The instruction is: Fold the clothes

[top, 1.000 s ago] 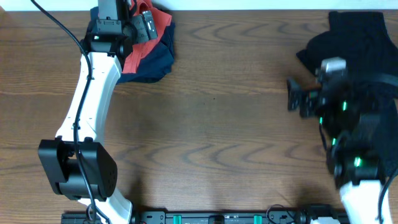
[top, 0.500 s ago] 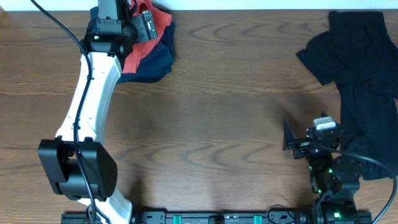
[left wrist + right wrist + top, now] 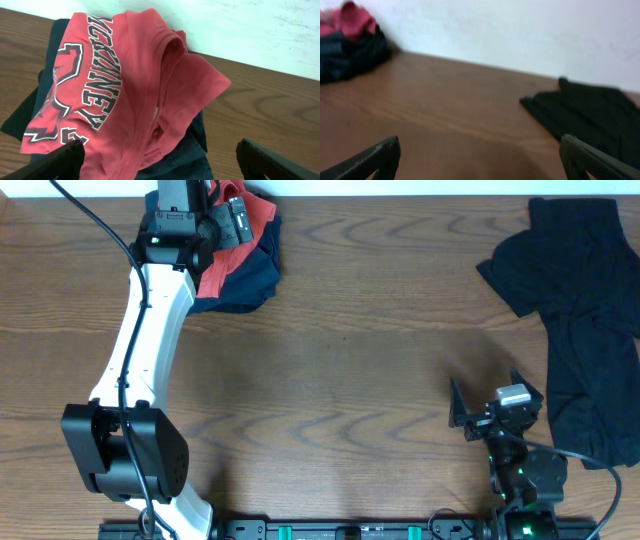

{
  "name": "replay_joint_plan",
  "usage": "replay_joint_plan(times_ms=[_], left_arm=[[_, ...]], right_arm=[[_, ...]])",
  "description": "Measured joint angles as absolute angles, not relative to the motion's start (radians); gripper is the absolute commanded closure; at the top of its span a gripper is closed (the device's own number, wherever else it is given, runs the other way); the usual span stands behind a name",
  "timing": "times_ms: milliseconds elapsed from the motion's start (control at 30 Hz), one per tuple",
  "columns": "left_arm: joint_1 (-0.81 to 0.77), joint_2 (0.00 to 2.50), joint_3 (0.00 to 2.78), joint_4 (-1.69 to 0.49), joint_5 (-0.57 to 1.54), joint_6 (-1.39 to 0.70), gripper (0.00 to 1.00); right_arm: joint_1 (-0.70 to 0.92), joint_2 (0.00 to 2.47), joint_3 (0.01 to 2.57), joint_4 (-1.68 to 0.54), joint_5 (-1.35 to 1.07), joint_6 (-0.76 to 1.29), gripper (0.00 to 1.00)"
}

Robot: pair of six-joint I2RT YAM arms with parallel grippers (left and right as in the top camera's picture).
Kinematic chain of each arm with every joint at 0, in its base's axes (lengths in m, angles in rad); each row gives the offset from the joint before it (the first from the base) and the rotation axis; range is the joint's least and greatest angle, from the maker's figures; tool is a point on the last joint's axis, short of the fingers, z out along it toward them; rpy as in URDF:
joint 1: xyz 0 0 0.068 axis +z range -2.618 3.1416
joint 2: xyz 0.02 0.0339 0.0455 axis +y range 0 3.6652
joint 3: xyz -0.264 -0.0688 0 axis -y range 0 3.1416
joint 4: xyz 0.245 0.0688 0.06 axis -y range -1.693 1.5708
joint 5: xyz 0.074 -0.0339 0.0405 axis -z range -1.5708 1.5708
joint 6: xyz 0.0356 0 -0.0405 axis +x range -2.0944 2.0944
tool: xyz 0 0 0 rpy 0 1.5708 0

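Note:
A coral-red T-shirt [image 3: 115, 85] with white block lettering lies crumpled on a dark navy garment [image 3: 187, 155] at the table's far left [image 3: 250, 220]. My left gripper [image 3: 160, 162] hovers high over this pile, open and empty; in the overhead view it is at the top left [image 3: 222, 210]. A black garment [image 3: 580, 310] is spread loosely at the far right and also shows in the right wrist view [image 3: 590, 115]. My right gripper [image 3: 485, 160] is open and empty, low over bare wood near the front edge [image 3: 486, 402], left of the black garment.
The brown wooden table [image 3: 350, 360] runs between the two piles. A white wall [image 3: 495, 30] stands behind its far edge. The left arm [image 3: 140, 340] stretches from the front left up to the pile. The red and dark pile shows far off in the right wrist view [image 3: 350, 40].
My right arm has pulled back from the black garment toward the front edge, gripper empty. The left arm and both piles have not moved.

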State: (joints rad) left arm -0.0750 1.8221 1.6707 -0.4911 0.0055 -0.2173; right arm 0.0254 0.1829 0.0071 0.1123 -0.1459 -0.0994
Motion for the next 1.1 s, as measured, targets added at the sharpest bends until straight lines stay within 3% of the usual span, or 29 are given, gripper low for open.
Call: replay_joint_plan(times_ms=[267,1100], left_arm=[[-0.075,1.822,1.671,-0.492,0.005,-0.217,0.02],[-0.075,1.822,1.671,-0.492,0.006,-0.217,0.02]], right_arm=[[0.025,0.018,0.007,-0.023,-0.150,-0.099,0.01],[0.025,0.014,0.007,-0.056,-0.153,-0.099,0.01]])
